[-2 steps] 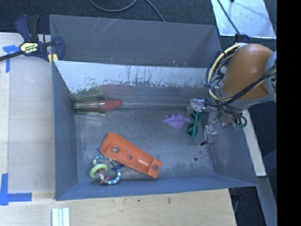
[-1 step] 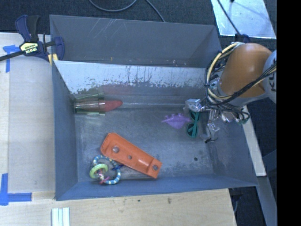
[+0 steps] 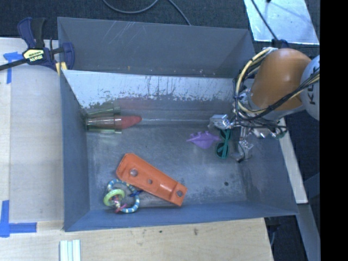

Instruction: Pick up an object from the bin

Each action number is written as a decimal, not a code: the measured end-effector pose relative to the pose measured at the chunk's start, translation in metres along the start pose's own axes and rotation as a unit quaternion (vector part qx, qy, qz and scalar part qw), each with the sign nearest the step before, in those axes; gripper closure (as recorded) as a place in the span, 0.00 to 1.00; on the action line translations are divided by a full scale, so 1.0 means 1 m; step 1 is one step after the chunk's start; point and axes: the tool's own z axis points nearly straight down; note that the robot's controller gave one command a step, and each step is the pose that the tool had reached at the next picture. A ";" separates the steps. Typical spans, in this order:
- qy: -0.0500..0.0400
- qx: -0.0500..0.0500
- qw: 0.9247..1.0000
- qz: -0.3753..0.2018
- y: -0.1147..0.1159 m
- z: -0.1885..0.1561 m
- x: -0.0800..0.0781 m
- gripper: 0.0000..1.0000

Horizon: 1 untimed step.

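My gripper [image 3: 240,145] is low over the right side of the bin, close to the right wall. A small dark-teal thing [image 3: 223,144] stands upright right beside it on its left; whether the gripper has hold of it I cannot tell. A purple pointed piece [image 3: 202,140] lies on the floor just left of the teal thing.
A long orange flat piece with holes [image 3: 152,179] lies at the front middle, with a bundle of coloured rings [image 3: 120,197] at its left end. A green and red pen-like thing [image 3: 110,122] rests against the back left wall. The orange-domed wrist with cables hangs over the right rim.
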 end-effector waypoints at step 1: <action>0.000 0.000 0.997 0.083 -0.001 0.004 -0.003 0.00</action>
